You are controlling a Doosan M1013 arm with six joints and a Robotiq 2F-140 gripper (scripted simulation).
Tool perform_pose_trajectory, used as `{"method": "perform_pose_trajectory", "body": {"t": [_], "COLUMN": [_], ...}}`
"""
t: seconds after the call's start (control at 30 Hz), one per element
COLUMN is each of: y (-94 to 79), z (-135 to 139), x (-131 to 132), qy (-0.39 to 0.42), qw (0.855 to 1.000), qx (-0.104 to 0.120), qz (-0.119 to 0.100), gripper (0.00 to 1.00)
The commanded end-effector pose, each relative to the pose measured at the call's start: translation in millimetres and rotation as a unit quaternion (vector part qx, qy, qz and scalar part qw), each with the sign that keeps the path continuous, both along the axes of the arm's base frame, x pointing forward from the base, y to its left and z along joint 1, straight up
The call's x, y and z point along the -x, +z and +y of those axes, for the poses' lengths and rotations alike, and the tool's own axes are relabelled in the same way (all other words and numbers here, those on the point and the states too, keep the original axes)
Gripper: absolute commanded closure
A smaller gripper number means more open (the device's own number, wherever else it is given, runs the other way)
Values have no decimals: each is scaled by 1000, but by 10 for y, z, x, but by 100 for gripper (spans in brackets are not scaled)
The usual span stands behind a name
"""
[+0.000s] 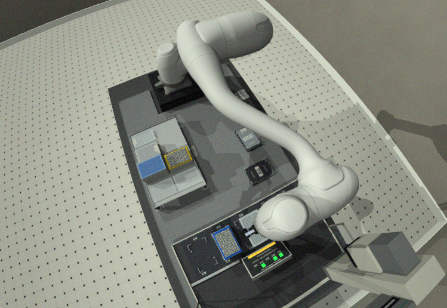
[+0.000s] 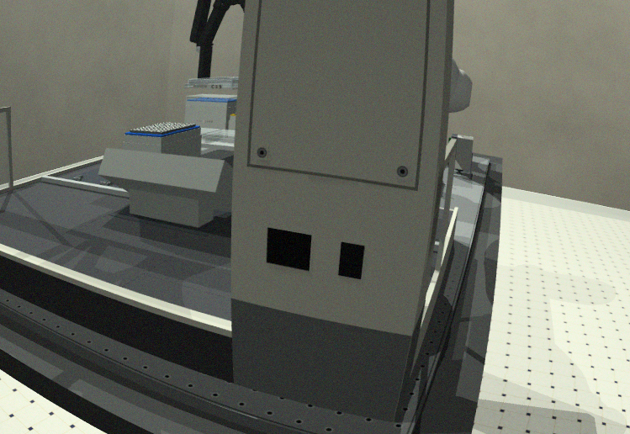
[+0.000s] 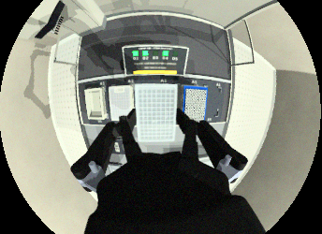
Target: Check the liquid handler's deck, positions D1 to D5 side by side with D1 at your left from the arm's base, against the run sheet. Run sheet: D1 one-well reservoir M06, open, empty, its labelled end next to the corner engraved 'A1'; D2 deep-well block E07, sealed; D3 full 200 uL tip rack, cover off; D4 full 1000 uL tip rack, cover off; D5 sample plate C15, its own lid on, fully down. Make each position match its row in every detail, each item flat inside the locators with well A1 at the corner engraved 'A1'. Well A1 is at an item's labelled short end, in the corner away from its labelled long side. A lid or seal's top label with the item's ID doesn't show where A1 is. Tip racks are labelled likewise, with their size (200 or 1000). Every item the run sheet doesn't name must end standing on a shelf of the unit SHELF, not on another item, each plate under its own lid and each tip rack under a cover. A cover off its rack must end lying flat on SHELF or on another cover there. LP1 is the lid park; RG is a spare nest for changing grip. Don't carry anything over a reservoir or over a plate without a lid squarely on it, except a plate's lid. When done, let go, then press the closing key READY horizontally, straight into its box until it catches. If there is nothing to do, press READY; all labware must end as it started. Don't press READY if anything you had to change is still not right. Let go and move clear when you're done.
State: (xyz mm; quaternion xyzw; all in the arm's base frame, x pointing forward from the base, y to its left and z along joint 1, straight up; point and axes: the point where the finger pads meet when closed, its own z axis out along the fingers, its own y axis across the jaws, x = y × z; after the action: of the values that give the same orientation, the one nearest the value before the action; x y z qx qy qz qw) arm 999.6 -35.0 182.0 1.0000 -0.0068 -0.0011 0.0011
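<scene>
My gripper (image 3: pixel 155 114) (image 1: pixel 250 231) is shut on the sample plate C15 (image 3: pixel 155 98) (image 1: pixel 247 218) (image 2: pixel 214 82), a white well plate gripped across its long sides. It hangs level above the deck, about over the middle position. In the wrist view the deck row lies below. A pale reservoir (image 3: pixel 94 104) is at the far left, with a pale block (image 3: pixel 120 101) beside it. A blue-rimmed tip rack (image 3: pixel 195 102) (image 1: pixel 226 242) (image 2: pixel 162 129) stands uncovered to the right of the plate. The end position D5 (image 1: pixel 202 253) is bare. What stands under the held plate is hidden.
The shelf unit (image 1: pixel 185 177) holds a blue covered rack (image 1: pixel 150 166), a yellow-rimmed tip rack (image 1: pixel 177 157) and clear-lidded items. Two nests (image 1: pixel 248 138) (image 1: pixel 258 172) lie between the shelf and the arm. A panel with green lights (image 1: pixel 267 259) sits beside the deck. A tall grey housing (image 2: pixel 336 204) blocks the exterior view.
</scene>
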Motion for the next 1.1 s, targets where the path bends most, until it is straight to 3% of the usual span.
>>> {"method": "perform_pose_trajectory", "body": {"t": [0.0,1.07], "y": [54,521], "z": [1,2], "x": [-2,-3], "qy": [0,0], "qw": [1000,1000], "qx": [0,0], "qz": [-1,-1], "gripper": [90,90]}}
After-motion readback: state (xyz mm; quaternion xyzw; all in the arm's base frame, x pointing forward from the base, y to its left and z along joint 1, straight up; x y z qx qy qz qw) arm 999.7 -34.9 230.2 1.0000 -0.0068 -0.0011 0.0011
